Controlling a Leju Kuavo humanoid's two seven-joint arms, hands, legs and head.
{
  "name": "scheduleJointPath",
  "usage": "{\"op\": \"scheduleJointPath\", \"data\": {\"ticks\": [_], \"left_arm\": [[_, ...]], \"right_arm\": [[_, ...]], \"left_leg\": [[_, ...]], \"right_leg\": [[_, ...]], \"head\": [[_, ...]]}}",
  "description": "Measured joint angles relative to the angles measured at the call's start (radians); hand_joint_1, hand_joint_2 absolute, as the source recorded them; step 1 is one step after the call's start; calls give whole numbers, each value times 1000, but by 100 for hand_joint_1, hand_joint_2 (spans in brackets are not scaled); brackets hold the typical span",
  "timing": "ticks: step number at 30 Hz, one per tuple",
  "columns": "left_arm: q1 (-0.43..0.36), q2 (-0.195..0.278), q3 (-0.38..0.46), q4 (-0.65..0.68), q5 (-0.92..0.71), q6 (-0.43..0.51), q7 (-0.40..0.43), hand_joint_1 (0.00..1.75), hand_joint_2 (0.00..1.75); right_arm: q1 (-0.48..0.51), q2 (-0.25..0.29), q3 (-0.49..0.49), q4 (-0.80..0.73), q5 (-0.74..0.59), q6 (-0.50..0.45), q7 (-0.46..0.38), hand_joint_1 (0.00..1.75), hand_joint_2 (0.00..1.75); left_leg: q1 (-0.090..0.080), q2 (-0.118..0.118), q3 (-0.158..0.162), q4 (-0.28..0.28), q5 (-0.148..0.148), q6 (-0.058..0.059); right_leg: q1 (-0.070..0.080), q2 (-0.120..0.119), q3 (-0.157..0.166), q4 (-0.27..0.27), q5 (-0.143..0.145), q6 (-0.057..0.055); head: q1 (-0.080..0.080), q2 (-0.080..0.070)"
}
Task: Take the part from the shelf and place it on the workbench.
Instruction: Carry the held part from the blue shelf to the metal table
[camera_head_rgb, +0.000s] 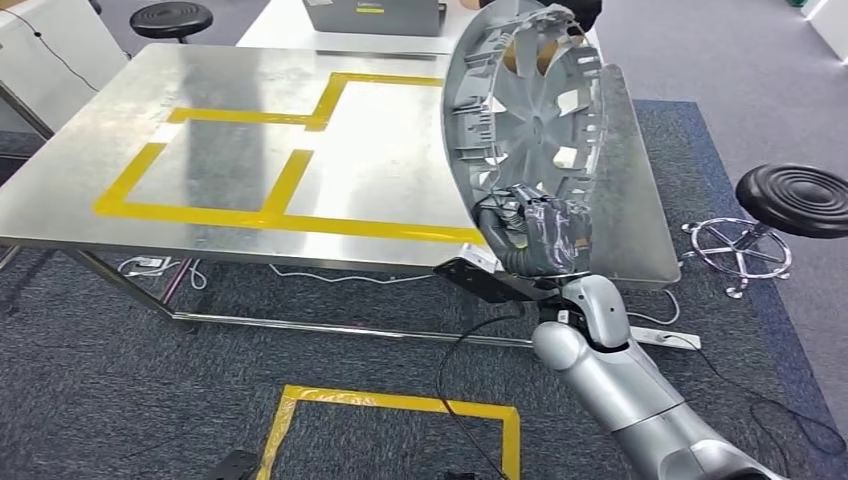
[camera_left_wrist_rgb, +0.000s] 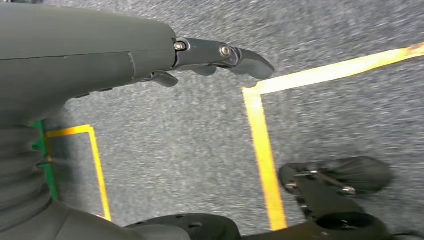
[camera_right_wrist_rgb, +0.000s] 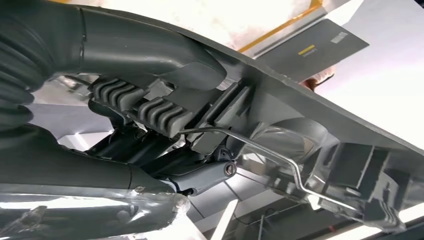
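Grey plastic wheel-cover part (camera_head_rgb: 528, 120) is hanging upright over the steel counter's (camera_head_rgb: 250, 160) right edge; our right hand (camera_head_rgb: 540, 232) is gripping its lower rim. We're thinking: tilt flat inside the yellow tape (camera_head_rgb: 285, 185). Left hand (camera_left_wrist_rgb: 220, 57) is dangling, fingers apart, holding nothing.

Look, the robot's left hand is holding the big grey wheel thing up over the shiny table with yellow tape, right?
Not quite: it is the right hand that grips the big grey wheel part, as the head view shows. The left hand hangs over the carpet, holding nothing. The rest is right: the part is held up over the shiny table with yellow tape.
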Motion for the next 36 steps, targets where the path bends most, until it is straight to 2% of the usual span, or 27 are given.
{"op": "scheduleJointPath", "data": {"ticks": [1,2,3,4,5,7,8,10,11,12,14,16,17,18,20,21,22,23,26,31,36], "left_arm": [[1,0,0,0,2,0,-1,0,175],[0,0,1,0,5,0,-3,0,175],[-1,1,2,0,9,0,-6,0,175],[-3,1,3,0,13,0,-7,0,175],[-5,2,3,0,14,0,-8,0,175],[-8,1,3,0,12,0,-9,0,175],[-10,0,3,0,10,0,-9,0,175],[-14,-2,3,0,7,-1,-9,0,175],[-14,-3,3,0,7,-2,-9,0,175],[-14,-4,3,0,6,-2,-9,0,175],[-14,-4,3,0,6,-3,-9,0,175],[-11,-4,3,0,6,-3,-9,0,175],[-10,-3,3,0,5,-2,-9,0,175],[-9,-2,3,0,4,-2,-9,0,175],[-10,0,3,0,3,-2,-9,0,175],[-11,0,3,0,2,-2,-9,0,175],[-11,0,3,0,2,-2,-9,0,175],[-10,0,3,0,1,-2,-9,0,175],[-7,1,3,0,1,-2,-9,0,175],[-8,-1,3,0,-2,-6,-9,0,175],[-18,-2,-1,0,-17,-17,-3,0,175]], "right_arm": [[1,0,0,0,0,0,0,175,175],[1,0,0,1,0,0,0,175,175],[1,0,1,1,2,-1,0,175,175],[2,0,1,0,4,-3,0,175,175],[1,0,0,0,6,-4,0,175,175],[-3,0,0,-4,10,-5,1,175,175],[-4,1,-1,-4,11,-5,1,175,175],[-5,1,-1,-5,14,-5,2,175,175],[-4,1,-1,-5,15,-5,2,175,175],[-4,1,0,-5,16,-5,2,175,175],[-4,1,0,-5,16,-5,2,175,175],[-3,1,0,-4,17,-5,2,175,175],[-1,1,0,-3,19,-5,3,175,175],[1,1,0,-2,22,-5,5,175,175],[3,1,0,0,28,-5,8,175,175],[2,1,0,0,29,-5,9,175,175],[3,1,1,1,29,-5,10,175,175],[4,0,1,3,30,-5,11,175,175],[7,0,3,8,30,-5,11,175,175],[-8,1,8,10,36,3,11,175,175],[-58,16,28,38,60,47,17,175,175]], "left_leg": [[0,0,19,0,-15,-4],[-1,-1,34,4,-29,-9],[-1,-2,42,6,-41,-15],[-1,-1,47,7,-50,-21],[0,-1,50,7,-56,-26],[2,2,43,25,-53,-36],[3,2,20,61,-49,-41],[4,3,-59,173,-59,-50],[4,3,-91,215,-70,-52],[5,3,-110,238,-80,-54],[5,3,-119,248,-86,-54],[5,3,-158,273,-103,-56],[6,3,-170,240,-68,-57],[6,3,-174,186,-19,-56],[3,2,-143,36,85,-47],[2,1,-133,6,98,-41],[0,-1,-129,-7,99,-38],[0,-2,-128,-7,104,-37],[0,-8,-130,-10,110,-34],[-2,-13,-130,-10,109,-24],[-2,-13,-130,-10,110,-21]], "right_leg": [[-3,-6,11,-67,64,3],[-4,-11,20,-126,118,1],[-3,-15,28,-167,164,-5],[-1,-16,30,-187,189,-13],[2,-14,31,-189,185,-23],[1,-8,40,-192,179,-36],[-1,-6,46,-194,176,-42],[-2,-4,54,-198,168,-50],[-2,-3,54,-198,165,-52],[-2,-3,55,-198,163,-53],[-2,-3,55,-198,163,-53],[-2,1,59,-198,157,-53],[-3,5,68,-198,149,-52],[-4,9,77,-197,140,-48],[-5,15,92,-196,126,-36],[-5,15,94,-198,123,-30],[-4,16,95,-199,121,-25],[-4,15,96,-203,122,-25],[-4,11,100,-213,126,-31],[-5,5,108,-226,128,-14],[-5,6,108,-228,131,-8]], "head": [[0,0],[0,0],[0,0],[-1,0],[-2,0],[-4,0],[-5,0],[-6,0],[-6,0],[-7,0],[-7,0],[-7,0],[-6,0],[-7,0],[-8,0],[-9,0],[-10,0],[-9,0],[-6,0],[-6,0],[-7,0]]}}
